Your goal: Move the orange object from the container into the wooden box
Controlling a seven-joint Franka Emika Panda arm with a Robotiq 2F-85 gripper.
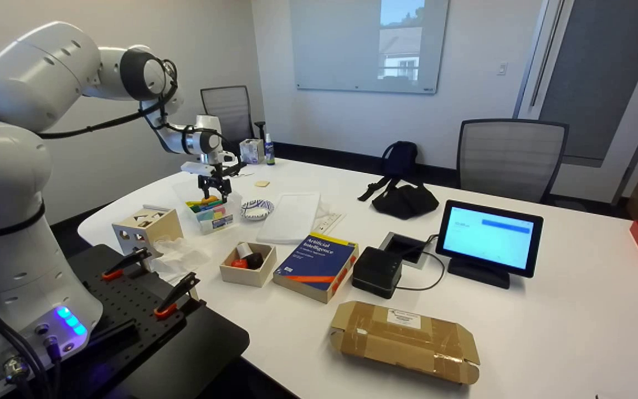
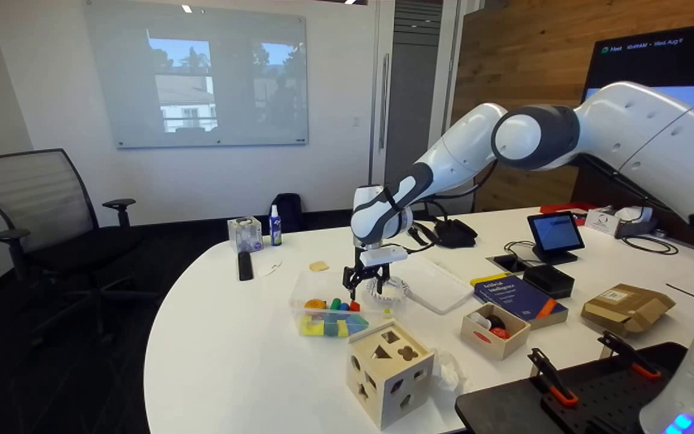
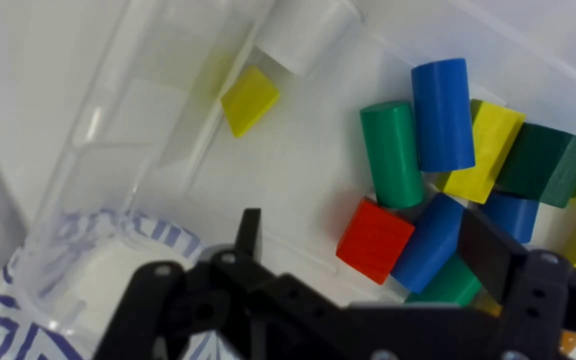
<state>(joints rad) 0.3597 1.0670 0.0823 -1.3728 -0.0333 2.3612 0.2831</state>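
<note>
Okay, your gripper is spread wide, holding nothing. Orange-red block at four o'clock, wrist view: probably light, stiff; pinch opposite faces, mind blue cylinder alongside.

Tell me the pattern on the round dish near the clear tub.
The dish is white with blue stripes at different angles; seen best in the wrist view.

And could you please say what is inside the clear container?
The container holds a red-orange block, blue blocks, green blocks, yellow blocks, a white cylinder and an orange piece. The open gripper covers part of it in the wrist view; anything beneath the blocks is hidden.
</note>
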